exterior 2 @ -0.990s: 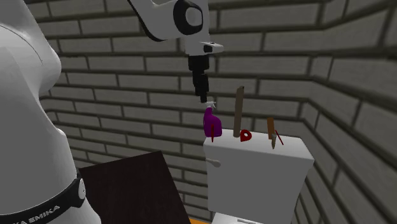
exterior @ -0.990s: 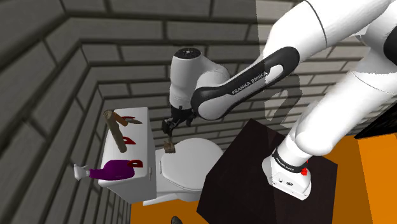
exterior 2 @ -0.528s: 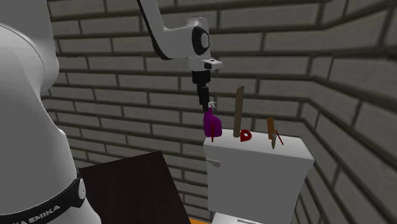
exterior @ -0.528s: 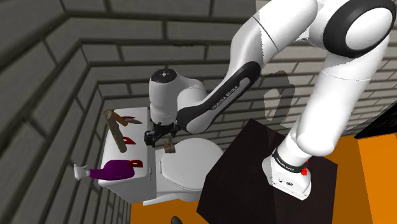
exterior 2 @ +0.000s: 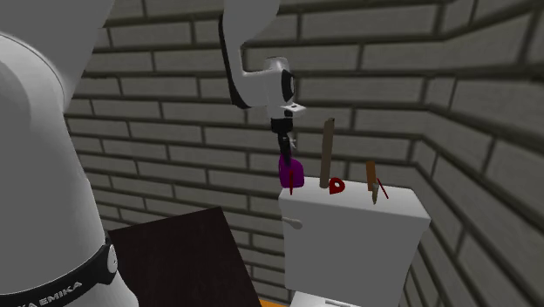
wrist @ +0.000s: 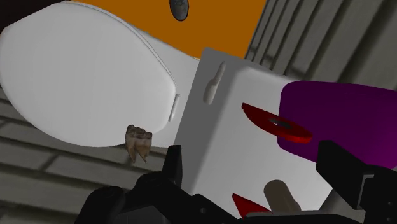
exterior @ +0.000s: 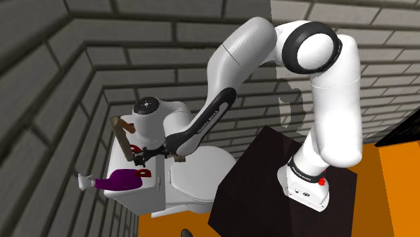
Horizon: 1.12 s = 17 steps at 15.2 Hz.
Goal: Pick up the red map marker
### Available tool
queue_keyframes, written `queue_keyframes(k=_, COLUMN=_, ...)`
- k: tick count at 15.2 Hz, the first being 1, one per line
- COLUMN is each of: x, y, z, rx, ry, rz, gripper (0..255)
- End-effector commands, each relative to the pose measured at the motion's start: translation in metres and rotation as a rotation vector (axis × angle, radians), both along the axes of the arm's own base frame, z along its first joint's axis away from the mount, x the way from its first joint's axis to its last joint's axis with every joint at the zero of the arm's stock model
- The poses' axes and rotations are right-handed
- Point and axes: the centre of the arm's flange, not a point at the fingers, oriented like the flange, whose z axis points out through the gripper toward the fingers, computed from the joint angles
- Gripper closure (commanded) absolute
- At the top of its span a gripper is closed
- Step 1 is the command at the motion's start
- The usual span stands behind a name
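- Cistern lid (exterior 2: 403,206): a narrow white top. The brick wall (exterior 2: 392,87) runs close behind it, and a side wall closes in at the second exterior view's right.
- Purple bottle (exterior: 121,179): lies at the lid's end, at the second exterior view's left, with its neck overhanging the edge.
- Red map marker (wrist: 275,122): lies on the lid just beside the bottle; I cannot tell if they touch.
- Second red marker (exterior 2: 336,185) and wooden rod (exterior 2: 326,153): crowd mid-lid, the rod standing upright.
- Open room: above the lid, and on the near side over the toilet seat (exterior: 198,172).
- Arm: arches over from the stand (exterior: 269,168), with the forearm sloping down to the lid.
- Gripper (wrist: 252,153): hangs over the lid near the marker, fingers spread, holding nothing.
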Motion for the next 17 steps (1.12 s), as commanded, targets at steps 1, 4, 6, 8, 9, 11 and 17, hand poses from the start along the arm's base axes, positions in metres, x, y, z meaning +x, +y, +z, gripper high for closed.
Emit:
queue_keyframes(k=1, x=0.015, y=0.016, z=-0.018, rx=-0.004, ry=-0.008, rz=-0.021, gripper=0)
queue_keyframes(k=4, x=0.036, y=0.037, z=-0.044, rx=-0.008, ry=-0.017, rz=-0.051, gripper=0)
queue_keyframes(k=6, x=0.049, y=0.05, z=-0.06, rx=-0.01, ry=-0.023, rz=-0.07, gripper=0)
queue_keyframes(k=8, x=0.049, y=0.05, z=-0.07, rx=-0.01, ry=-0.023, rz=-0.07, gripper=0)
queue_keyframes(k=9, x=0.049, y=0.05, z=-0.076, rx=-0.01, ry=-0.023, rz=-0.07, gripper=0)
queue_keyframes(k=11, x=0.049, y=0.05, z=-0.086, rx=-0.01, ry=-0.023, rz=-0.07, gripper=0)
queue_keyframes(k=17, x=0.049, y=0.049, z=-0.1, rx=-0.01, ry=-0.023, rz=-0.07, gripper=255)
